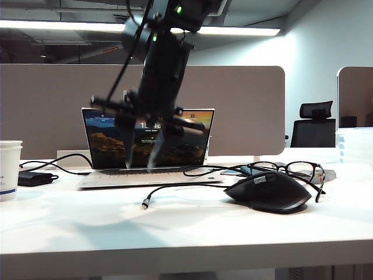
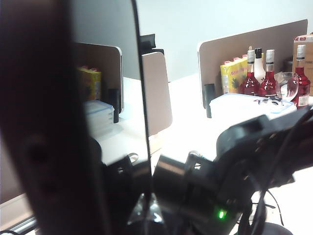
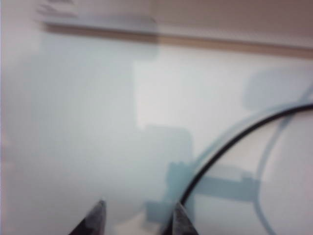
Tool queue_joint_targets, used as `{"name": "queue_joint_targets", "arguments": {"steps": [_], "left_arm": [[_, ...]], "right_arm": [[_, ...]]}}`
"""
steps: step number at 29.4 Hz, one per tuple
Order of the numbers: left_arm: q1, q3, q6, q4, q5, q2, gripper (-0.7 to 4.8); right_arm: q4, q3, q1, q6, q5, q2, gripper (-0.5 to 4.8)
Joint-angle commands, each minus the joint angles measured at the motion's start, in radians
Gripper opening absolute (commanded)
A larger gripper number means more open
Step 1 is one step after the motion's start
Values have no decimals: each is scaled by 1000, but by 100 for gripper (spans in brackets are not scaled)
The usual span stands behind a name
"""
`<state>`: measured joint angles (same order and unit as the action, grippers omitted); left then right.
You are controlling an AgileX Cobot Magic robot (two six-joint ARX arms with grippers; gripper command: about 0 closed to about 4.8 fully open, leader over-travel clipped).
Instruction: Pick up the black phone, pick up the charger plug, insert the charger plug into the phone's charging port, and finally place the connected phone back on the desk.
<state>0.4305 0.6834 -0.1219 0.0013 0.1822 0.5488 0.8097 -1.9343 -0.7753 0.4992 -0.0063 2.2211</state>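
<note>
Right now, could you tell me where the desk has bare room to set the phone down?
The front strip of the desk is bare, between the plug and the front edge. Left is free too, between cup and plug. Crowded: laptop, mouse, glasses, with the right tool open above.

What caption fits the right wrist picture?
Open right claw hovering over the white desk, beside the thin black cable.
</note>
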Motion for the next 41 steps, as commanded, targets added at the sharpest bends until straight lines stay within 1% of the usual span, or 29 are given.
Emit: {"name": "queue_joint_targets", "arguments": {"steps": [1,6,9,14,24,32,35,37,38,39,41], "left_arm": [[1,10,3,43,6,-8,-6],[1,10,2,42,5,-12,-6],[1,10,3,42,6,-12,-6],[1,10,3,43,5,-12,-6],[1,10,3,44,6,-12,-6],[1,10,2,45,5,-12,-6],[1,10,3,45,5,-12,-6],[1,10,2,45,5,-12,-6],[1,10,2,45,5,-12,-6],[1,10,2,45,5,-12,-6],[1,10,2,45,5,-12,-6]], "right_arm": [[76,-37,-4,-12,4,31,179],[114,-38,-3,-11,5,31,183],[128,-37,2,-11,4,31,212],[151,-36,4,-8,-13,38,212],[134,-36,3,-1,-16,43,210],[162,-36,4,29,-78,73,210],[169,-36,3,28,-82,85,210],[181,-36,3,28,-81,94,192],[187,-36,3,28,-82,95,171],[191,-36,3,28,-81,100,137],[196,-36,4,27,-80,101,85]]}}
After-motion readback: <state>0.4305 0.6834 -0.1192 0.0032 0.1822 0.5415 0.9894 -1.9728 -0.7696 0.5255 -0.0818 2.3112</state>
